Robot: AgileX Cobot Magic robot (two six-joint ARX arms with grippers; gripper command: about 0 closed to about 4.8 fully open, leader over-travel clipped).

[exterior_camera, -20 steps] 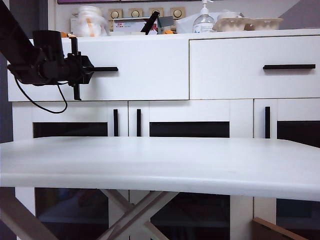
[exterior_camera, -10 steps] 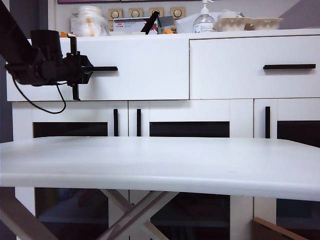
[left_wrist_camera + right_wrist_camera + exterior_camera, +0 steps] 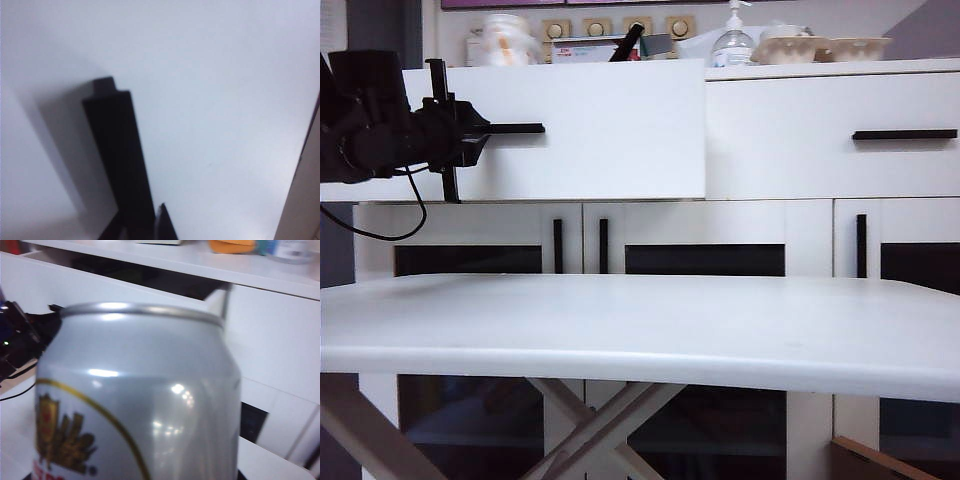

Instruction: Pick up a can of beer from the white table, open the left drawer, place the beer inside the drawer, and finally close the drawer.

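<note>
- The can of beer [image 3: 140, 395] was silver and shiny, with a gold-lined emblem and a bright rim at its top.
- It stood upright, long axis vertical, close before the right wrist camera; the right gripper's fingers were out of sight, so their spread could not be told.
- The left gripper [image 3: 455, 130] had its fingers clamped narrow on the black handle [image 3: 122, 155] of the left drawer [image 3: 610, 130], which stood pulled out above the white bench [image 3: 650, 320].
</note>
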